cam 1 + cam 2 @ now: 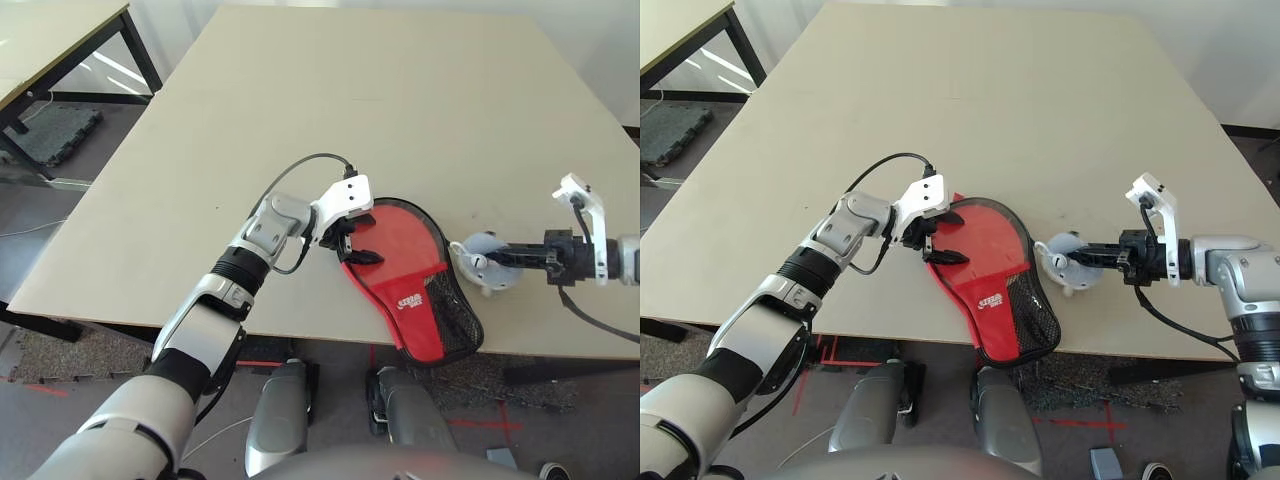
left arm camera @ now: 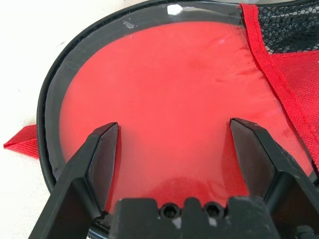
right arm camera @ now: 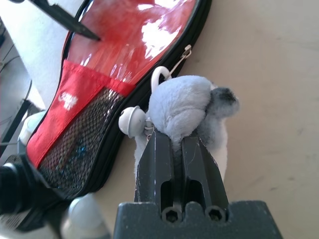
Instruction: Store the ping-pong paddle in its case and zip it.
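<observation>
The case (image 1: pixel 415 300) lies flat near the table's front edge, red side up, with a black mesh pocket (image 1: pixel 1028 312), a white logo and a black zipper rim. Under its glossy round window a red face (image 2: pixel 164 84) shows, seemingly the ping-pong paddle; its handle is hidden. My left gripper (image 2: pixel 174 127) hangs open over that round end, fingertips (image 1: pixel 362 257) close to the window. Just right of the case, my right gripper (image 3: pixel 177 137) is shut on a fluffy grey-white plush toy, which sits beside the zipper pull (image 3: pixel 187 51).
The case's narrow end juts slightly over the table's front edge (image 1: pixel 300 335). Bare tabletop (image 1: pixel 380 110) stretches behind both arms. A second table (image 1: pixel 60 40) stands at the far left, across a gap of floor.
</observation>
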Controlling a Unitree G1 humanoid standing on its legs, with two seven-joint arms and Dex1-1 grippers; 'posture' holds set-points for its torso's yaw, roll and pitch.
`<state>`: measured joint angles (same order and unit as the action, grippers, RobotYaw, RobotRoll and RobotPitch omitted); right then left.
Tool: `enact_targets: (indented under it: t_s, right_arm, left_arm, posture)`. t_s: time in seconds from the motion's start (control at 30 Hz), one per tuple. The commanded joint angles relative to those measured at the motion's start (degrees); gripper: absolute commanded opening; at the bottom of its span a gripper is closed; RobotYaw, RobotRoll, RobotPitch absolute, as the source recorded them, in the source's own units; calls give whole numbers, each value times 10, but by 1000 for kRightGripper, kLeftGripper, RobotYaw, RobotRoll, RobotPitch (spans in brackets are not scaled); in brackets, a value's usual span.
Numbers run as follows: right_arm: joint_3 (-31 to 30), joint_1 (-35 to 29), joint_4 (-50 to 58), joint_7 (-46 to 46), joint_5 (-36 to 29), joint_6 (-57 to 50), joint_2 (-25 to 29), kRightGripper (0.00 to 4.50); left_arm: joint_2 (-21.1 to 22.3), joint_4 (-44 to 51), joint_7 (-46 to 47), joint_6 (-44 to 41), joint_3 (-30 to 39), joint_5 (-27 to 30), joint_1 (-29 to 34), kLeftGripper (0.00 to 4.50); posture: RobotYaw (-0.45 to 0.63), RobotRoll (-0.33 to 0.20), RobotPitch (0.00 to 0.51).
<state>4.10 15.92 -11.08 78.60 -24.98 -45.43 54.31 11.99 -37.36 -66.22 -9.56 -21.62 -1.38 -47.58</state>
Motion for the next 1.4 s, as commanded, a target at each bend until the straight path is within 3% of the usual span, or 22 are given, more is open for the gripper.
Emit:
enact_targets:
  t_s: [0.03, 0.57, 0.83, 0.93, 1.27, 1.4]
  right_arm:
    - [-20, -46, 45, 45, -28, -32, 33, 6]
    - [-84, -178, 63, 111, 11, 50, 163, 6]
    - [-81, -194, 46, 112, 10, 78, 173, 6]
    - [-53, -172, -3, 105, -2, 90, 160, 790]
    - [83, -3, -146, 85, -87, 16, 141, 4482]
    - [127, 66, -180, -14, -79, 47, 83, 4482]
  left_arm:
    - [-4, -22, -3, -8, -20, -20, 8, 4500]
    - [-12, -26, -4, -5, -20, -22, 7, 4500]
    - [-17, -28, -2, -3, -18, -23, 8, 4500]
    - [-17, -25, -1, -4, -17, -22, 9, 4500]
    - [-2, 48, -3, -56, 17, 14, 28, 4500]
    - [9, 110, 13, -103, 46, 43, 41, 4500]
  posture:
    - [19, 0, 139]
    - [10, 0, 140]
    - [10, 0, 135]
    - [9, 0, 134]
    - [9, 0, 134]
    - [20, 0, 135]
